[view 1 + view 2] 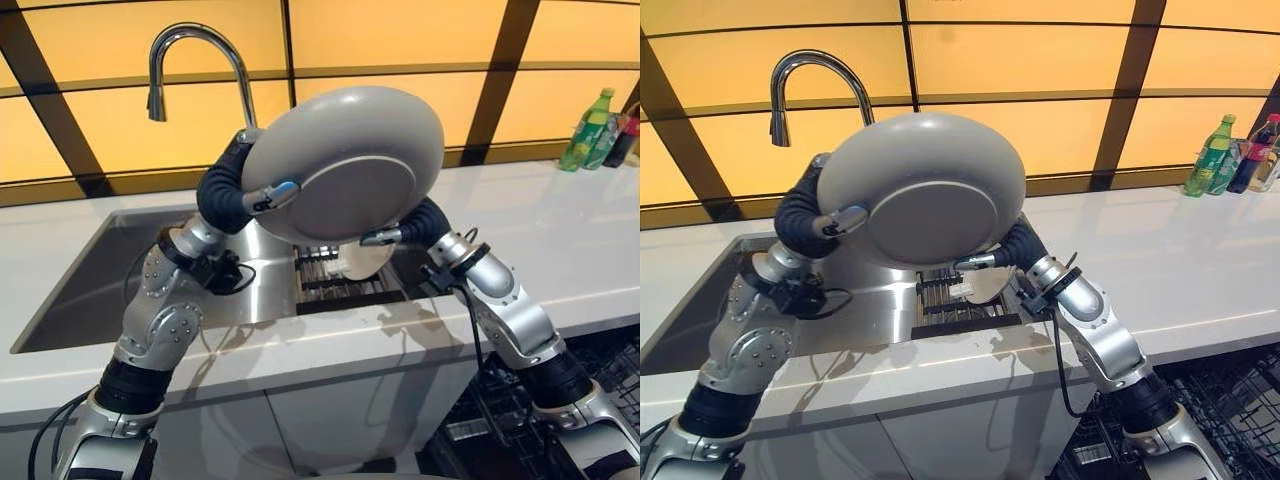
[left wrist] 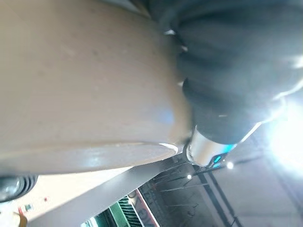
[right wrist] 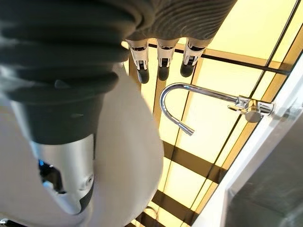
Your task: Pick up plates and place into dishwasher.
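The left hand (image 1: pixel 262 197) clamps its fingers on one rim, and the right hand has its fingers open at the opposite rim, of a stiff, slick, breakable grey plate (image 1: pixel 345 165) held upright mid-frame above the sink (image 1: pixel 100 270).

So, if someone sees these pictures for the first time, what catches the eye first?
A big grey plate held up on edge above the steel sink, its underside toward the camera. The left hand clasps it from one side and the right hand is open at the other. Behind it rises a curved chrome faucet, before glowing amber wall panels.
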You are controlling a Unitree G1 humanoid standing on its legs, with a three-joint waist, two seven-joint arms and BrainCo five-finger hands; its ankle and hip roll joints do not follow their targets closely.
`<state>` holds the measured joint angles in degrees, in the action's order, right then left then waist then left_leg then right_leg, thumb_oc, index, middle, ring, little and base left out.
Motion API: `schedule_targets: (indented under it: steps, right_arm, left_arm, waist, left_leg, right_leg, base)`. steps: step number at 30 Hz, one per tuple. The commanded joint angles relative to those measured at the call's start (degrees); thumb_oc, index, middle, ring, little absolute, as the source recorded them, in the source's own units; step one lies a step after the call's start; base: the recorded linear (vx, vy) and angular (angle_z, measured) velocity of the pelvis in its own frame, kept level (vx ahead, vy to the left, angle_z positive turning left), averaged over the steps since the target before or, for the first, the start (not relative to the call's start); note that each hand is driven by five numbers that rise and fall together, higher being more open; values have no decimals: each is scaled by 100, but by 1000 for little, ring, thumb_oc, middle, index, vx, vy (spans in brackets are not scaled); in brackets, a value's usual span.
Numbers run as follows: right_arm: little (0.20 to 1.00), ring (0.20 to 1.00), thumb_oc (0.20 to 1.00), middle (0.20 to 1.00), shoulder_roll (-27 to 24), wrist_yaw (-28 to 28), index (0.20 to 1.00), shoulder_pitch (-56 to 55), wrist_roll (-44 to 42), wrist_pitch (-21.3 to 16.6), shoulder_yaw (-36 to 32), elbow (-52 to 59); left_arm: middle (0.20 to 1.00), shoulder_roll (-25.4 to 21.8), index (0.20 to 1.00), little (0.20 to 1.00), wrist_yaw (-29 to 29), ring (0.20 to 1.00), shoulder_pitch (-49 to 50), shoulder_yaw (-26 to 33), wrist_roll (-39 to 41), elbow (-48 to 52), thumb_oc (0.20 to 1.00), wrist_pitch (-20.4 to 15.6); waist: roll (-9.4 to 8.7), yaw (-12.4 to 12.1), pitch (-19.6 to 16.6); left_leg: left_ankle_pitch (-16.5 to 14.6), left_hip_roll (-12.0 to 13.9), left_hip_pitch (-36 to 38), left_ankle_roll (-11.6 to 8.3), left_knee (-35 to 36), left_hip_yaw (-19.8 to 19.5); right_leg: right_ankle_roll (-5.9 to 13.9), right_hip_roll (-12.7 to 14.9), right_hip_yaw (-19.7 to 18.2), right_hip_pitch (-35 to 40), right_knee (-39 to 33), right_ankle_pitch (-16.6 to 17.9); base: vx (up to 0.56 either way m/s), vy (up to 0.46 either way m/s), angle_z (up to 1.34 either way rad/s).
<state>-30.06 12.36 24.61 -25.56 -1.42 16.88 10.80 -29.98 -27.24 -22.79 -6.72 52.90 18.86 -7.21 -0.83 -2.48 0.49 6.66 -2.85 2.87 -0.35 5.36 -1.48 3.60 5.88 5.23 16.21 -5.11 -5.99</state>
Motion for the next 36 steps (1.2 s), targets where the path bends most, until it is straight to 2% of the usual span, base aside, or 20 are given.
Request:
schedule_targets:
  steps: [1, 5, 10, 14, 19, 20, 21, 22, 26, 36]
  right_arm:
    - [1000, 1000, 1000, 1000, 254, 64, 1000, 873, -493, -511, 116, 117]
    - [1000, 1000, 1000, 1000, 486, 325, 1000, 897, -1091, -487, 171, 188]
    - [1000, 1000, 1000, 1000, 961, 977, 1000, 742, -2719, -443, 212, 393]
    - [1000, 1000, 1000, 1000, 1441, 1435, 1000, 641, -3565, -791, 222, 520]
    - [1000, 1000, 1000, 1000, 1818, 1887, 1000, 572, -4311, -827, 93, 618]
    - [909, 909, 909, 909, 1839, 1999, 909, 546, -4457, -837, 74, 632]
    - [507, 507, 507, 507, 1882, 2061, 507, 512, -4507, -845, 67, 643]
    - [200, 200, 200, 200, 1924, 2108, 200, 509, -4521, -847, 56, 646]
    - [200, 200, 200, 200, 1969, 2137, 200, 477, -4357, -859, 45, 669]
    - [200, 200, 200, 200, 1795, 1718, 200, 371, -3825, -639, -51, 629]
  left_arm:
    - [200, 148, 200, 200, -219, 200, -501, -451, 39, -436, 200, 94]
    - [200, 179, 200, 200, -206, 200, -484, -460, -54, -548, 200, 102]
    - [200, 208, 200, 200, -218, 200, -462, -496, -241, -652, 200, -32]
    - [200, 306, 200, 200, -231, 200, -446, -530, -321, -744, 200, -46]
    - [200, 374, 200, 200, -222, 200, -444, -459, -358, -799, 200, 9]
    - [200, 375, 200, 200, -237, 200, -441, -451, -332, -821, 200, 9]
    - [200, 383, 200, 200, -237, 200, -455, -426, -315, -821, 200, 54]
    - [200, 412, 200, 200, -243, 200, -454, -405, -333, -821, 200, 78]
    - [200, 484, 200, 200, -237, 200, -468, -388, -351, -852, 200, 139]
    - [200, 507, 200, 200, -249, 200, -464, -342, -355, -918, 200, 106]
  waist:
    - [62, -174, -293]
    - [51, -177, -290]
    - [38, -201, -270]
    - [44, -236, -269]
    - [71, -257, -313]
    - [77, -254, -310]
    - [78, -252, -320]
    - [79, -249, -316]
    - [83, -226, -308]
    - [88, -139, -293]
  left_leg:
    - [-974, 207, 609, 4, -56, 89]
    - [-975, 200, 612, 24, -53, 105]
    - [-986, 220, 625, 31, -75, 149]
    - [-997, 228, 623, 31, -98, 179]
    - [-1003, 239, 614, 34, -102, 232]
    - [-1003, 242, 608, 30, -109, 236]
    - [-1003, 241, 604, 33, -107, 225]
    - [-1000, 238, 599, 32, -111, 225]
    - [-989, 235, 584, 24, -120, 218]
    - [-978, 238, 589, 17, -113, 224]
  right_leg:
    - [213, 179, 41, -718, 11, 654]
    - [212, 180, 17, -728, 26, 654]
    - [204, 181, 46, -692, 32, 636]
    - [205, 192, 99, -682, 21, 637]
    - [210, 186, 127, -690, 11, 625]
    - [209, 183, 127, -691, 11, 627]
    - [202, 170, 119, -696, 11, 622]
    - [197, 159, 110, -700, 11, 621]
    - [176, 126, 85, -714, 11, 622]
    - [130, 48, 13, -734, 11, 621]
  base:
    - [0, 0, 0]
    - [0, 0, 0]
    - [0, 0, 0]
    - [-7, -32, -1]
    - [-6, -35, -4]
    - [-8, -39, -6]
    - [-3, -40, -7]
    - [0, -38, -6]
    - [2, -36, -2]
    - [0, -4, -1]
